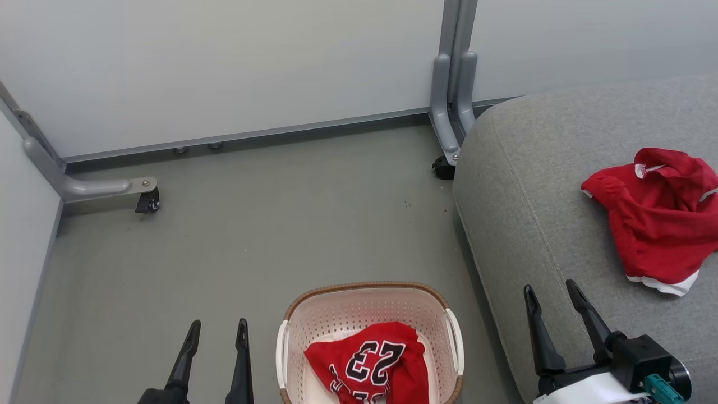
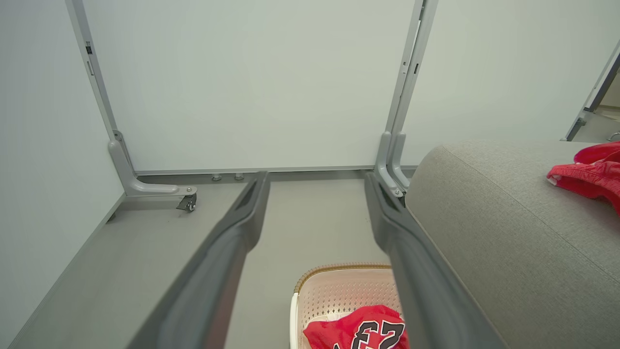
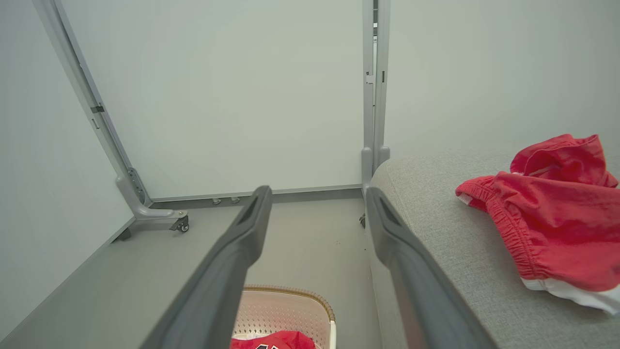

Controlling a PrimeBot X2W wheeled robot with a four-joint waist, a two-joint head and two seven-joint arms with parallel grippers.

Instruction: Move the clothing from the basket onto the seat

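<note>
1. The left gripper (image 1: 219, 324) rises from the bottom edge of the head view, left of the basket (image 1: 359, 287). Its two dark fingers stand moderately apart over bare floor (image 1: 252, 241), with nothing between them.
2. The right gripper (image 1: 549, 287) sits at the lower right, over the near edge of the seat (image 1: 533, 196). Its fingers are also spread and hold nothing.
3. The basket stands on the floor between the two grippers. It is near the seat's side, with a strip of floor showing between them. Its brown woven rim, perforated cream walls and white side handles are plain to see.
4. The jersey (image 1: 367, 359) lies crumpled inside the basket. Its black, white-edged "23" reads upside down in the head view, and its near part is cut off by the bottom edge.
5. The seat fills the right side, light grey with a rounded corner and a stitched seam along its top.
6. The shorts (image 1: 656, 219) lie bunched on top of the seat, well apart from the right gripper. White trim shows at the near hem.
7. Farthest off, pale partition panels (image 1: 224, 67) close the space. A grey frame post (image 1: 453, 84) stands between them, and its black caster (image 1: 443, 167) sits just beside the seat's far corner. A second foot with a caster (image 1: 147, 201) stands at the left.
</note>
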